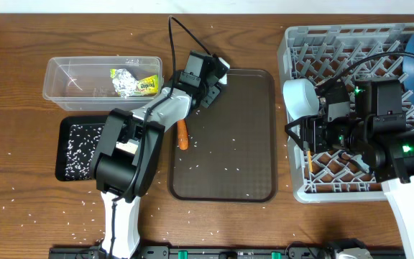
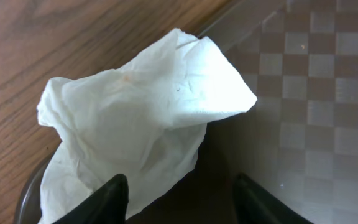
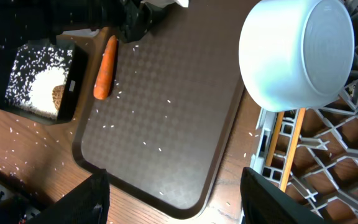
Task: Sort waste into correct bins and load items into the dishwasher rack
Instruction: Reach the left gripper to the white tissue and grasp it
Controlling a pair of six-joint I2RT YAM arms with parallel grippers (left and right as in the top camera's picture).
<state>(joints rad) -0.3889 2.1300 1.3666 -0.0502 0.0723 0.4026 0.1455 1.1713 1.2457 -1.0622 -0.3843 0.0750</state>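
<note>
The left pincer (image 2: 182,190) stands spread at the corner of the brown plastic serving tray (image 2: 316,93). The crumpled white tissue (image 2: 148,118) lies just ahead, its lower edge against one finger, partly on the wooden surface (image 2: 36,37). The right pincer (image 3: 173,186) is spread, gripping nothing, beside the white bowl (image 3: 300,53) resting on the grey pegged plastic rack (image 3: 353,143). The small orange carrot (image 3: 105,67) lies at the tray's rim.

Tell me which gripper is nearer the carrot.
Left. Left gripper is at the brown tray's far-left corner, just beyond the carrot; right gripper is across the tray, at the rack.
</note>
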